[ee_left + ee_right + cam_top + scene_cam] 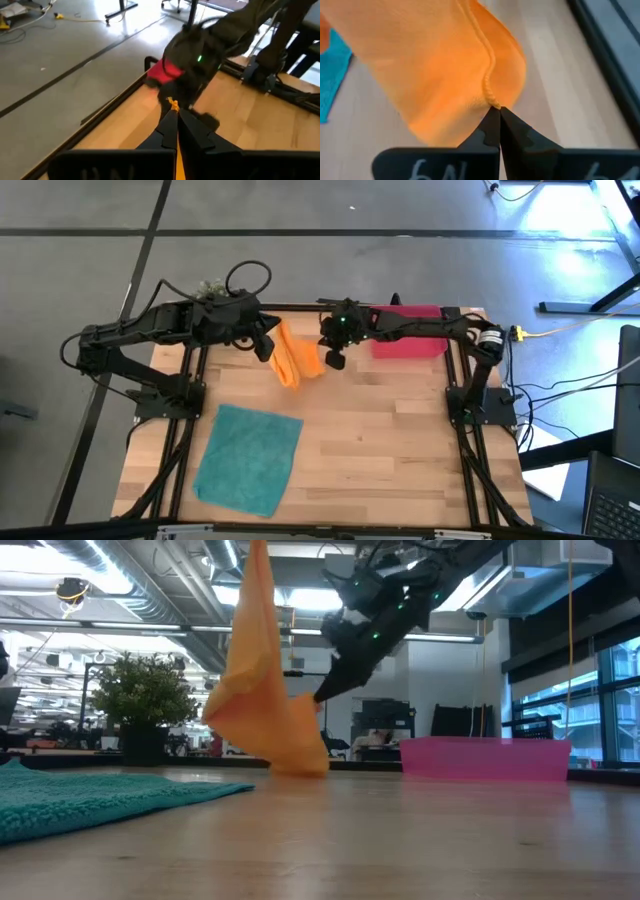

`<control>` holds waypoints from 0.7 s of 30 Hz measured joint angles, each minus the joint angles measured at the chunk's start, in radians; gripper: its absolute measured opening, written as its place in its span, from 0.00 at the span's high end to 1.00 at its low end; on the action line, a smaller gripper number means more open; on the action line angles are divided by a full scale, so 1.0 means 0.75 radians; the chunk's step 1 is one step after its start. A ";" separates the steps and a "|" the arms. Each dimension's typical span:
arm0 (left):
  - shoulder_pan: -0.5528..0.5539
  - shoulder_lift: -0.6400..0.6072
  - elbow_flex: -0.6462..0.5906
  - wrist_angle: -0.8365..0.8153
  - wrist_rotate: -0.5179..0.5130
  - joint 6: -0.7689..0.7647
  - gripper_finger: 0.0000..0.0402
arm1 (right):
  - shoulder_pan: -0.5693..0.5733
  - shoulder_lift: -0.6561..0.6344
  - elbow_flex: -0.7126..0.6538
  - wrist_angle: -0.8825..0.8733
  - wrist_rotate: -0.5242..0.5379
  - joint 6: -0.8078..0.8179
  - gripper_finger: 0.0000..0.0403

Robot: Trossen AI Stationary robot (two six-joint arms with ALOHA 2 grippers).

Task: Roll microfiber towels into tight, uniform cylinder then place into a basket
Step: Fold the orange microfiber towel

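Far half of the table (pixel 400 440): one towel (pixel 293 355) hangs between the two grippers, lifted, its lower end touching the tabletop in the low view. Left gripper (pixel 266 345) at the towel's left side, pinching an edge; right gripper (pixel 335 360) at its right side, nipping the hem. Basket (pixel 408 344) sits on the table at the far right edge, just right of the right gripper, under the right arm, apart from the hanging towel. Second towel (pixel 247 458) lies flat on the near left part of the table, well apart from the basket, nearer than the hanging towel. Plant (pixel 209 285) at the far left corner, behind the left arm.
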 joint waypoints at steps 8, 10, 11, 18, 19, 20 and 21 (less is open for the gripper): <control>0.000 0.000 0.000 -0.164 -0.027 -0.116 1.00 | -0.019 -0.171 0.000 -0.188 0.096 -0.030 1.00; 0.000 0.000 0.000 -0.242 -0.028 -0.186 1.00 | -0.026 -0.227 0.000 -0.228 0.096 -0.029 1.00; 0.000 0.001 0.000 -0.281 -0.028 -0.224 1.00 | -0.028 -0.258 0.000 -0.247 0.097 -0.027 1.00; 0.000 0.001 -0.001 -0.447 -0.027 -0.420 1.00 | -0.055 -0.462 0.000 -0.320 0.098 -0.017 1.00; 0.000 0.001 -0.001 -0.462 -0.027 -0.432 1.00 | -0.060 -0.484 0.000 -0.332 0.098 -0.016 1.00; 0.000 0.006 -0.001 -0.475 -0.027 -0.446 1.00 | -0.064 -0.504 0.000 -0.346 0.098 -0.013 1.00; 0.000 0.015 -0.001 -0.481 -0.027 -0.458 1.00 | -0.068 -0.519 0.000 -0.352 0.100 0.001 1.00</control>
